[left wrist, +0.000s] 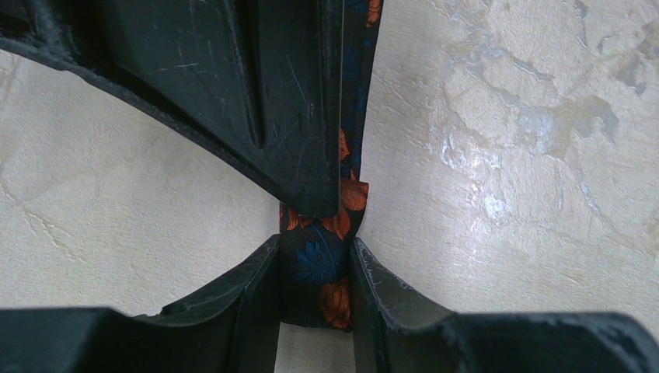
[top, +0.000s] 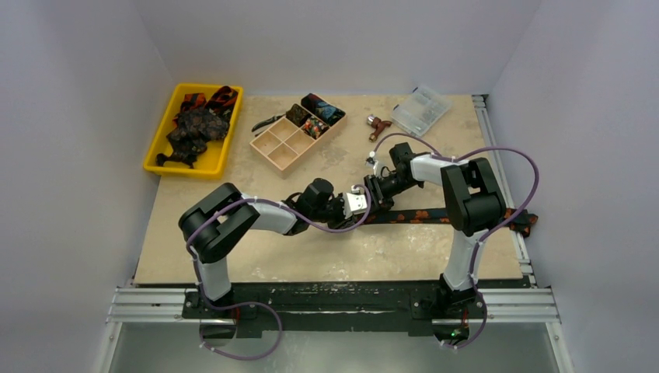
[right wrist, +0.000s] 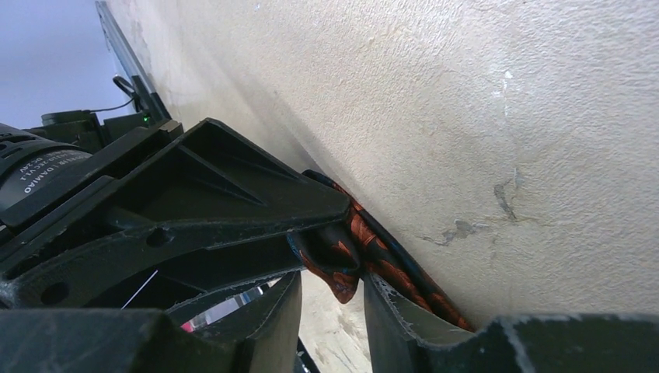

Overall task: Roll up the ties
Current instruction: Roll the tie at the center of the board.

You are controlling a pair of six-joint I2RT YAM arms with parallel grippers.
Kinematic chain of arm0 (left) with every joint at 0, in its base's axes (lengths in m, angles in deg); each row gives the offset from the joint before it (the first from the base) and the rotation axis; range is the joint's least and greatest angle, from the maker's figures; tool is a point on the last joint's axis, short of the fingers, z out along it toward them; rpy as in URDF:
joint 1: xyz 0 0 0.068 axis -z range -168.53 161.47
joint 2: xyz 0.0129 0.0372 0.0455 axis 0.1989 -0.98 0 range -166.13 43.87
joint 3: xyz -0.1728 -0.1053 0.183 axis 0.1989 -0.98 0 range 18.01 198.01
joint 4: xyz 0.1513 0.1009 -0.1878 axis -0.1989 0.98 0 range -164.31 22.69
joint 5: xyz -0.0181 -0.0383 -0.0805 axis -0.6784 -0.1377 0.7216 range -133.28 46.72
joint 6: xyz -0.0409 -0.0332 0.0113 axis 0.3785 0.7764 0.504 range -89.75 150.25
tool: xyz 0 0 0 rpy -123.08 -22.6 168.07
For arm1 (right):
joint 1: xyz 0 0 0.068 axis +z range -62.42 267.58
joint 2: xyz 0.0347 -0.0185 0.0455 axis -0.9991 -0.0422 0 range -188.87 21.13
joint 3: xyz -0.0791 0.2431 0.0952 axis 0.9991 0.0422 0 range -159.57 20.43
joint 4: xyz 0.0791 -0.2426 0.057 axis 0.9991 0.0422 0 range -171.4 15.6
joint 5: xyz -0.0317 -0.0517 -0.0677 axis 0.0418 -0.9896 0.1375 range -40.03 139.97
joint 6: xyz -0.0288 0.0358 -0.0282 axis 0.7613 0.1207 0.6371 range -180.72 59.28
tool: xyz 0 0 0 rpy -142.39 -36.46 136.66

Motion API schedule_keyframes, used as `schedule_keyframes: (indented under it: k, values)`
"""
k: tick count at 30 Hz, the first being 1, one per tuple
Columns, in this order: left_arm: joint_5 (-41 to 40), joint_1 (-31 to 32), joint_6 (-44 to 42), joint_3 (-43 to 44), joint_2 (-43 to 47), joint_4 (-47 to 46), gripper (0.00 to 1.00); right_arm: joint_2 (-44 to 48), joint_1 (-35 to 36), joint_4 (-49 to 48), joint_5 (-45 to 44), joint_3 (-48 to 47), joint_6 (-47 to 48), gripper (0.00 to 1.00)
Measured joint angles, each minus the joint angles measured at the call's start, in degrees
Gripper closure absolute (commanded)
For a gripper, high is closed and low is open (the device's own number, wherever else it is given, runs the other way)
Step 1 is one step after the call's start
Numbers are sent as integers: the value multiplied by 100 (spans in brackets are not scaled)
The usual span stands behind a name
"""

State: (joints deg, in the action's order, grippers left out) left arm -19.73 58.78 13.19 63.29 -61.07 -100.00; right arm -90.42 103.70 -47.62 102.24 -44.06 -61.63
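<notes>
A dark narrow necktie [top: 420, 215] printed with orange and blue leaves lies stretched flat on the beige table [top: 350, 256]. It sits nearer the arms than the tan divided box [top: 281, 155] and runs off to that box's right. At the tie's end closest to the box, the left gripper [left wrist: 315, 260] pinches the fabric between its fingers. The right gripper [right wrist: 334, 299], touching the left one, is closed narrowly around a folded bit of the same end.
</notes>
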Motion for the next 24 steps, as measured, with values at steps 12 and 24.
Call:
schedule_keyframes:
  k: [12,24]
  values:
    - [9,2,133,15,-7,11,56,-4,17,125,-339,-219,15,100]
    - [470,-208,98,-144,-26,-197,44,-229,59,411,-905,-407,525,100]
